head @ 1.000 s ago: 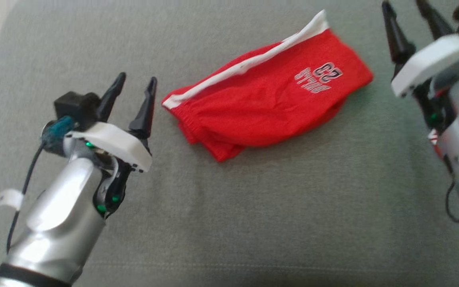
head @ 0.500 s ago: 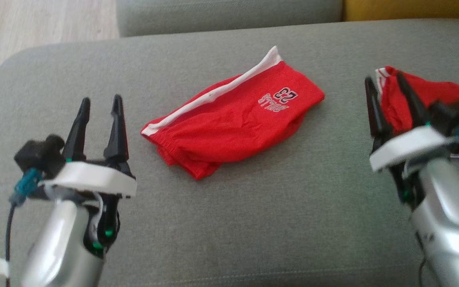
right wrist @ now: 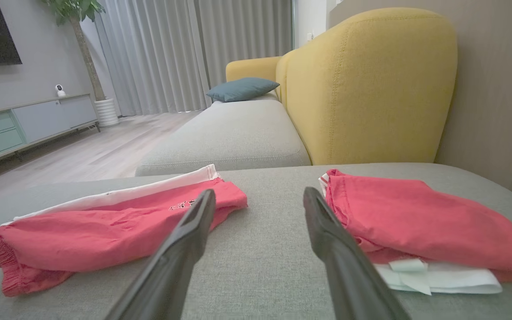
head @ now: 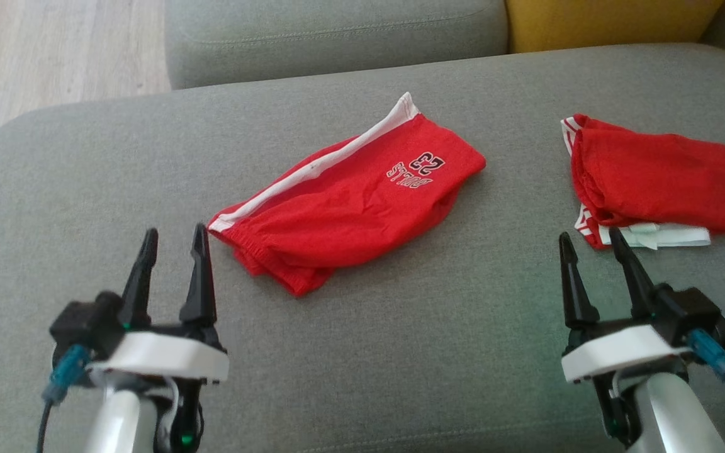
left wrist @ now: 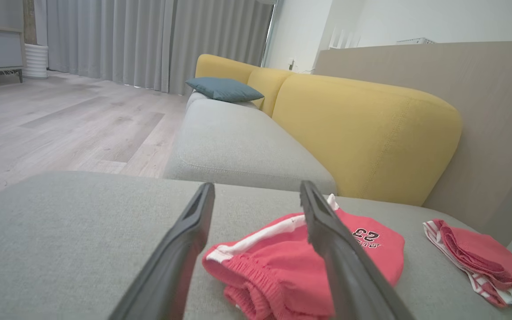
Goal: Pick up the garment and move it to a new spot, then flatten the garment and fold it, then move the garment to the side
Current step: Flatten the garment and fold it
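Right gripper (head: 590, 234), left gripper (head: 175, 229) back, spread

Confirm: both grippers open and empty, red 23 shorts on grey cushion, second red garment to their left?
Wrong side: head view shows the second red garment right of the red 23 shorts. Left gripper and right gripper open, empty; shorts on grey cushion: correct.

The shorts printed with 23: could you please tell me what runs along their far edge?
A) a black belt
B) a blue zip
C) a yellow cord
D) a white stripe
D: in the head view a white stripe runs the whole length of the far edge of the shorts.
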You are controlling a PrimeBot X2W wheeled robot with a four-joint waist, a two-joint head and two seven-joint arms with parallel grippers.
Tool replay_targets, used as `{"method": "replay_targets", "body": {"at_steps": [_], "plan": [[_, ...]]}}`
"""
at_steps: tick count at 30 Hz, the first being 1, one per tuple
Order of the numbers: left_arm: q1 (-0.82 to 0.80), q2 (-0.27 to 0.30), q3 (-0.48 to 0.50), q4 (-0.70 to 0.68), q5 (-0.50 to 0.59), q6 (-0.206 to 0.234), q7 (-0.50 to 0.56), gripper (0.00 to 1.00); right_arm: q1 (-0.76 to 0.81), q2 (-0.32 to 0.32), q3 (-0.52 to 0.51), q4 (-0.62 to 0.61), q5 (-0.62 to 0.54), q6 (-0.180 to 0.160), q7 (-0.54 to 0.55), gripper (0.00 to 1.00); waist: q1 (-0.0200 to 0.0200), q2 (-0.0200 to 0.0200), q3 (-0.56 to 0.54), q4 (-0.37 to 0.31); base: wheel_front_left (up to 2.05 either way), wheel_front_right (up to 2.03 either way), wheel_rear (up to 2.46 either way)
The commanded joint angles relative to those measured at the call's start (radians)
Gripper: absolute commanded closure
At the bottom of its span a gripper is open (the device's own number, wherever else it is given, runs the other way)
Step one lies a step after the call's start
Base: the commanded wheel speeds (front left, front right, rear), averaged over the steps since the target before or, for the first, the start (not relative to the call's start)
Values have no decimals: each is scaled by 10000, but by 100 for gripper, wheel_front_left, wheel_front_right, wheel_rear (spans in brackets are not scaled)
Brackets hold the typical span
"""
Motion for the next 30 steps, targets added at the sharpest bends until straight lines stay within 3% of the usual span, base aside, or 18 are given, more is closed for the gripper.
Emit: {"method": "replay_targets", "body": {"at_steps": [1, 7, 16, 30], "plan": [[-289, 50, 459, -302, 86, -73, -60, 0, -232, 63, 175, -413, -13, 63, -107, 0, 0, -1, -7, -9, 0, 0, 0], [-244, -56, 548, -129, 331, -346, -60, 0, -15, 115, 159, -639, 117, 63, 20, 0, 0, -1, 99, 137, 0, 0, 0], [-793, -77, 243, 60, 288, -519, -60, 0, -912, 120, -53, -53, 1813, 63, 1415, 0, 0, -1, 1109, 873, 0, 0, 0], [-1699, -79, -314, 221, 89, -648, -61, 0, -3858, 121, -1078, 2652, 6151, 63, 3535, 0, 0, -1, 2419, 2370, 0, 0, 0]]}}
